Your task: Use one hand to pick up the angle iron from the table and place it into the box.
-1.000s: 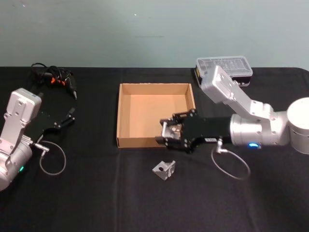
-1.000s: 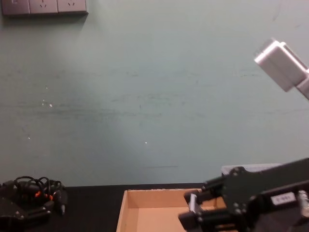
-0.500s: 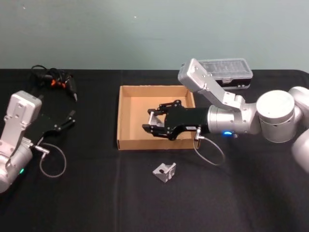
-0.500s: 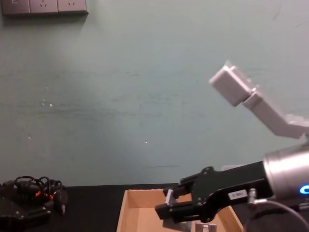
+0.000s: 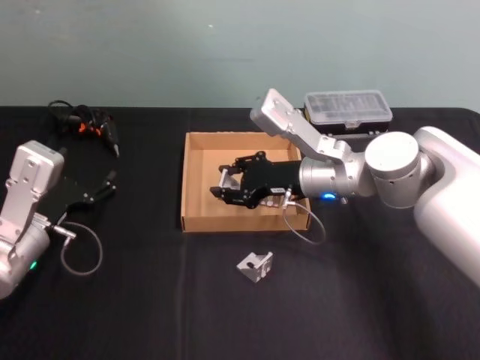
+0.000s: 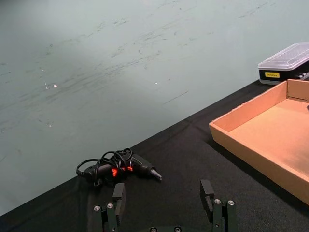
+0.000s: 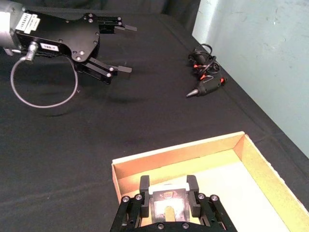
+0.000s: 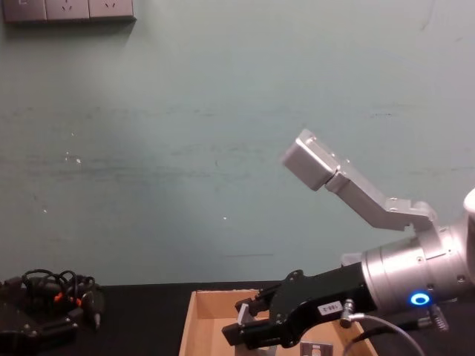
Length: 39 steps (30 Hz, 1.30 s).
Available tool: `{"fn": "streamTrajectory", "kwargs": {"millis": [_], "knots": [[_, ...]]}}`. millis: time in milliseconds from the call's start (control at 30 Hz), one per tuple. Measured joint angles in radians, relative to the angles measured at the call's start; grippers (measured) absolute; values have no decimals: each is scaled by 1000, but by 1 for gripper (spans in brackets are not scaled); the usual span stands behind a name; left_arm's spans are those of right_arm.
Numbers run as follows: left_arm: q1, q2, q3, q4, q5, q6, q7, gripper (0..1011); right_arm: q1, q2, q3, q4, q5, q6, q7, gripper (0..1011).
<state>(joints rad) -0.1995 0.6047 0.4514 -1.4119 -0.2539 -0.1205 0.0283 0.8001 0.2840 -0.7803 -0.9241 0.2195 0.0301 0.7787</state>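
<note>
While right fingers (image 7: pixel 144 186) clamp angle iron (image 7: pixel 167 202) (slot along them), over box (image 7: pixel 193 150)

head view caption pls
Right tool holds angle iron over the box; second angle iron on the table; left tool idle, open.

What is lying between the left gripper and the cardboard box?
Nothing. In the head view, the stretch of table between the left gripper and the box is bare black surface.

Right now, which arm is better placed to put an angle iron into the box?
Right. The right gripper hangs over the box gripping an angle iron; the left gripper sits open, far left of it.
</note>
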Motion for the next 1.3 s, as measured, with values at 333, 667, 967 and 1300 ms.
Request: {"fn": "streamTrajectory", "kwargs": {"millis": [333,667,967,1300], "knots": [[0,0,0,0,0,0,0,1011,15,-39,0,63,-39,3,4,451],[0,0,0,0,0,0,0,1011,10,-43,6,62,-66,18,2,451],[0,0,0,0,0,0,0,1011,-6,-37,22,37,-74,29,-6,660],[0,0,0,0,0,0,0,1011,-62,7,68,-94,-72,39,-70,934]]}}
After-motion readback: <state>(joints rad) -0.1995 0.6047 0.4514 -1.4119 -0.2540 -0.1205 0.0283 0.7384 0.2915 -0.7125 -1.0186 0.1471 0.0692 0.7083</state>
